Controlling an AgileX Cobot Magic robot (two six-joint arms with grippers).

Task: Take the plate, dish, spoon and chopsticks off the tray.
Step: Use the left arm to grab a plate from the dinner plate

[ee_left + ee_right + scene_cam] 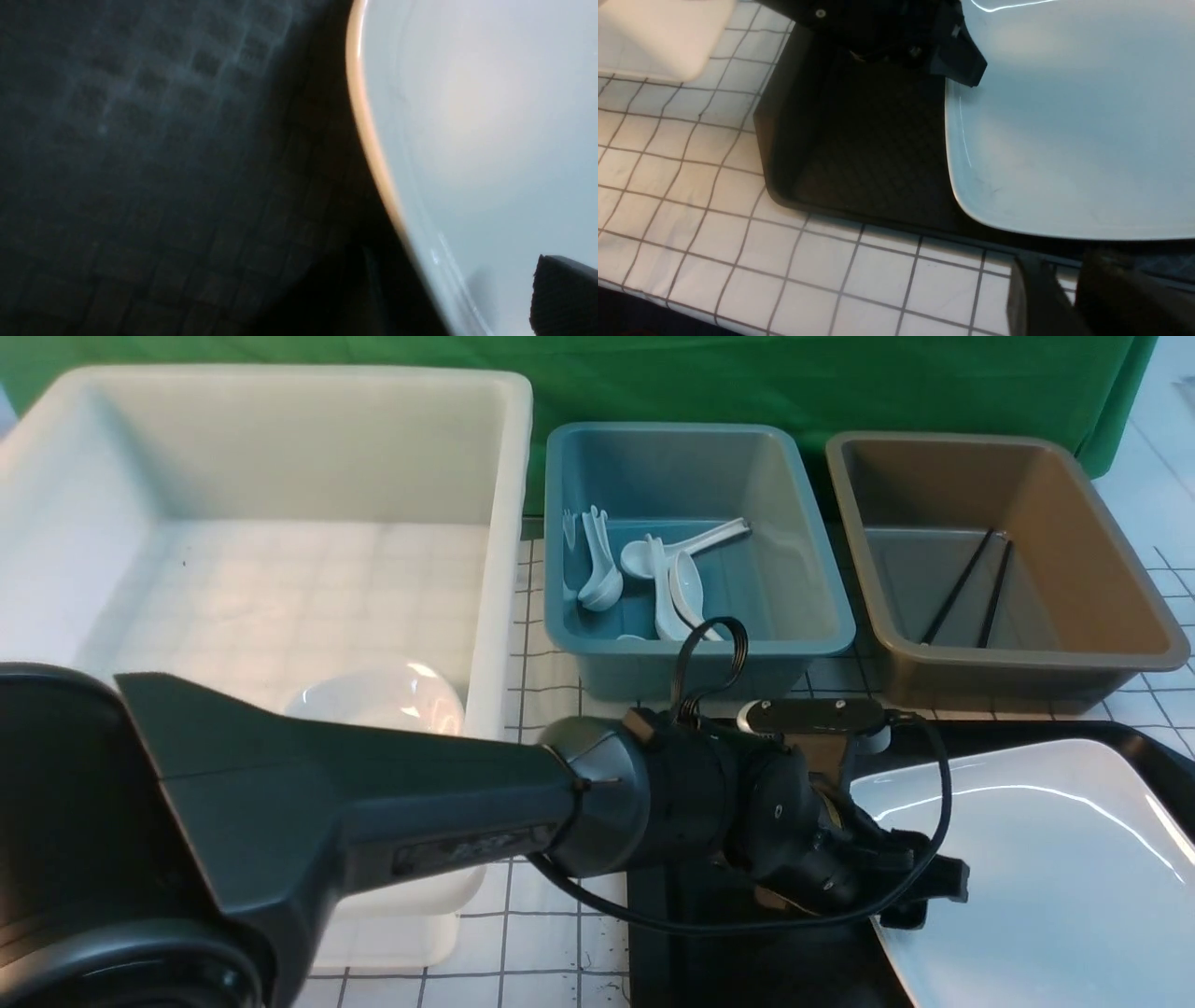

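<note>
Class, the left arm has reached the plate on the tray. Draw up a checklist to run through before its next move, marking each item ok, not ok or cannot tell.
1. Spoons off the tray: ok, they lie in the blue tub.
2. Chopsticks off the tray: ok, in the brown tub.
3. Dish off the tray: ok, in the white tub.
4. Plate off the tray: not ok, it lies on it.
5. Left fingers at the plate's left rim: ok, one sits over the rim.
6. A finger under the rim: cannot tell, hidden.
</note>
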